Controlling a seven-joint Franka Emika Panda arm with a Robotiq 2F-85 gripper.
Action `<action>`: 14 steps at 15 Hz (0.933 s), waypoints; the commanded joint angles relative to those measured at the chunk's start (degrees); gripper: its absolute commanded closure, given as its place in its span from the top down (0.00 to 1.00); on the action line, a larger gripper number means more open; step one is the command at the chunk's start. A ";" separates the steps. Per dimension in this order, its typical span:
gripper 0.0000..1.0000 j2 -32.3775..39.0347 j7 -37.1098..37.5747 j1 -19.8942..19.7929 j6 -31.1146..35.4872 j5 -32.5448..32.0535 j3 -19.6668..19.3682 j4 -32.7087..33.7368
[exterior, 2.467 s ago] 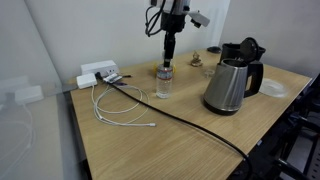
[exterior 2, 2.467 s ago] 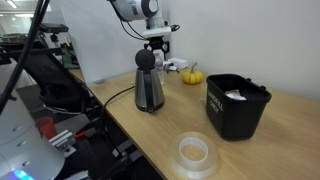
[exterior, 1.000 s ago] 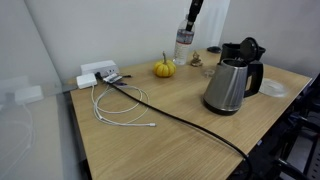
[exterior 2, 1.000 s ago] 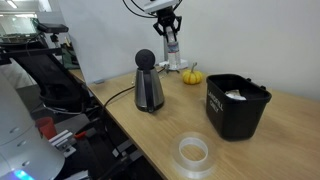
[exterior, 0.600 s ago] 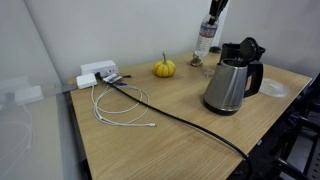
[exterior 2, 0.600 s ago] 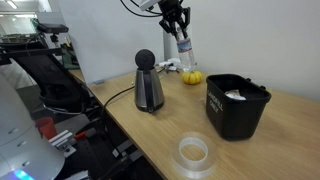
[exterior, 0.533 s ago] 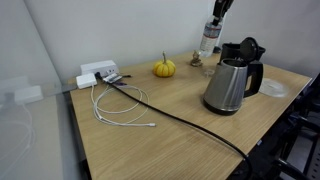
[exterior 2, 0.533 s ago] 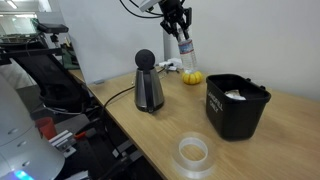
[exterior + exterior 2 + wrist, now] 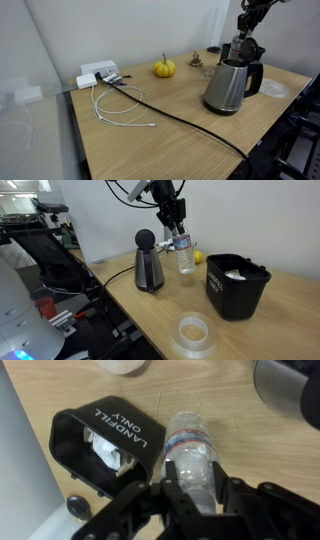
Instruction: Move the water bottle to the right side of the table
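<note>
My gripper (image 9: 172, 225) is shut on the neck end of the water bottle (image 9: 185, 255), a small clear bottle with a reddish-white label, which hangs in the air above the table (image 9: 285, 320). In the wrist view the bottle (image 9: 190, 448) sits clamped between both fingers (image 9: 166, 492), pointing down at the tan tabletop (image 9: 235, 405) beside the black bin. In an exterior view the gripper (image 9: 248, 25) hovers above and behind the steel kettle (image 9: 230, 85), and the bottle is hard to make out there.
A black bin (image 9: 237, 285) with paper inside stands near the bottle, also seen as the black bin (image 9: 105, 445) below the wrist. A tape roll (image 9: 193, 332), a yellow pumpkin (image 9: 163, 68), a power strip (image 9: 98, 73) and cables (image 9: 125, 105) lie on the table.
The arm has carried the bottle from beside the pumpkin up and across the table, past the kettle, to a spot near the black bin. The grip has closed on the bottle.
</note>
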 commanded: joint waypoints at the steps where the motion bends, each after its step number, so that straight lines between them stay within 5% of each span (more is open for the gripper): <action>1: 0.12 -3.95 6.82 -2.71 -1.80 -0.98 1.50 -4.85; 14: 0.12 -3.73 12.50 -9.56 12.41 14.44 -3.22 -15.08</action>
